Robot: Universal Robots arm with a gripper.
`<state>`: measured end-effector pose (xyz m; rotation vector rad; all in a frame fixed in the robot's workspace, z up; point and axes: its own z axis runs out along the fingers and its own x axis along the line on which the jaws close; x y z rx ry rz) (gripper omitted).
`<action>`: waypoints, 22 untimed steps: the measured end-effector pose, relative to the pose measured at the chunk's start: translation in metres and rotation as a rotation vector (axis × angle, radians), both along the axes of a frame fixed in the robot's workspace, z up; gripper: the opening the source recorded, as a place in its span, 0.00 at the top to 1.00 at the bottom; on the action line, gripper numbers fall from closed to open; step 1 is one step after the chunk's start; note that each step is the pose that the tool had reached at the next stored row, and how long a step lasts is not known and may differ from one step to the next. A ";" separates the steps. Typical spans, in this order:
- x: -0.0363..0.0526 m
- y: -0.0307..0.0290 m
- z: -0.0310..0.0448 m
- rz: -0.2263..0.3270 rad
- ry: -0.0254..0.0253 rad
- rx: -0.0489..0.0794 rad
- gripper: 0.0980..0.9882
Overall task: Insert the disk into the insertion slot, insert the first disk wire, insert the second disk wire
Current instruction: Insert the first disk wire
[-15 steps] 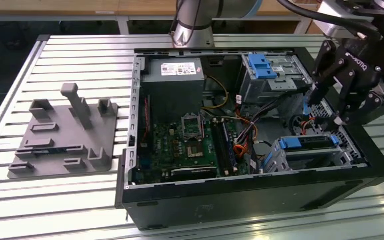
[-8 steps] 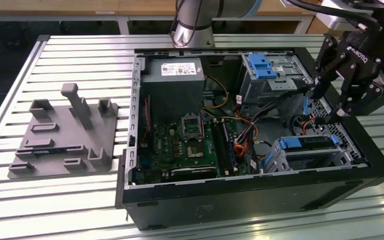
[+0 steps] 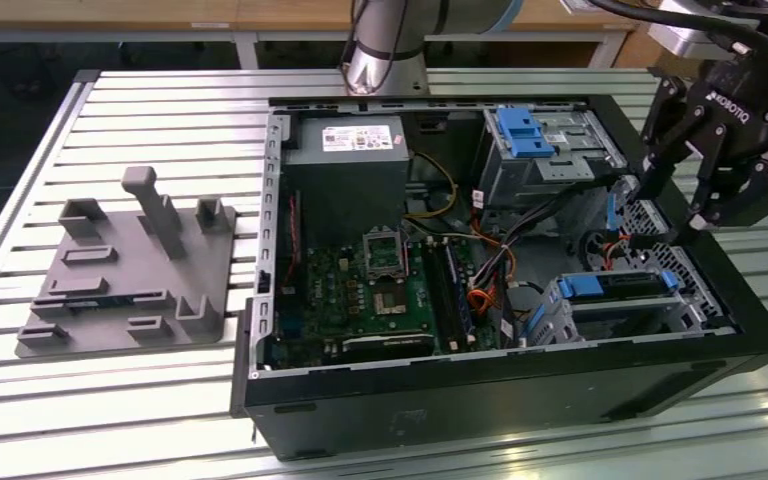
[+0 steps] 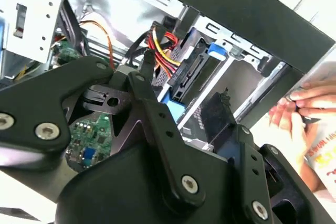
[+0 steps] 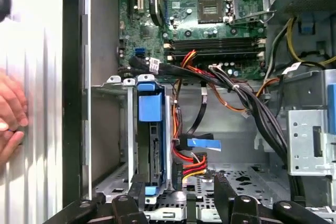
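The disk (image 3: 611, 287) (image 5: 149, 129), silver in a bright blue carrier, sits inside the insertion slot (image 3: 631, 315) (image 5: 113, 129), a perforated silver cage at the case's corner. My gripper (image 3: 668, 208) (image 5: 178, 198) (image 4: 185, 80) hangs open just above the cage's wire end, with one finger (image 4: 147, 66) on either side. Between them lies a black connector (image 4: 181, 85) (image 5: 179, 169) on red and yellow wires, close to the disk's end. I cannot tell if it is plugged in. A black cable with a blue tab (image 5: 202, 142) lies loose beside it.
A taller grey bay with a blue latch (image 3: 531, 135) stands behind the cage. The motherboard (image 3: 384, 290) and power supply (image 3: 351, 170) fill the case. A grey fixture plate (image 3: 131, 270) lies at the exterior view's left. A person's hand (image 5: 10, 119) (image 4: 304, 103) rests just outside the case wall.
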<state>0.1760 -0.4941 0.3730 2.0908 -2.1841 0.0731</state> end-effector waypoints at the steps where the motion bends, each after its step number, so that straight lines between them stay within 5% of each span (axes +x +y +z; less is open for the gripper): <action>1: 0.0000 0.0020 -0.0003 0.000 0.0000 -0.017 0.40; 4: 0.0000 0.0087 -0.0015 0.000 0.0000 -0.066 0.41; 5: 0.0000 0.0100 -0.0027 0.000 0.0000 -0.076 0.49; 7: -0.0001 0.0100 -0.0062 0.000 0.0000 -0.079 0.63; 10: 0.0003 0.0101 -0.0107 0.001 0.0035 -0.082 0.70; 16: 0.0003 0.0101 -0.0129 0.001 0.0052 -0.084 0.70; 20: 0.0003 0.0101 -0.0143 0.001 0.0053 -0.086 0.86; 22: 0.0002 0.0101 -0.0155 0.001 0.0053 -0.086 0.86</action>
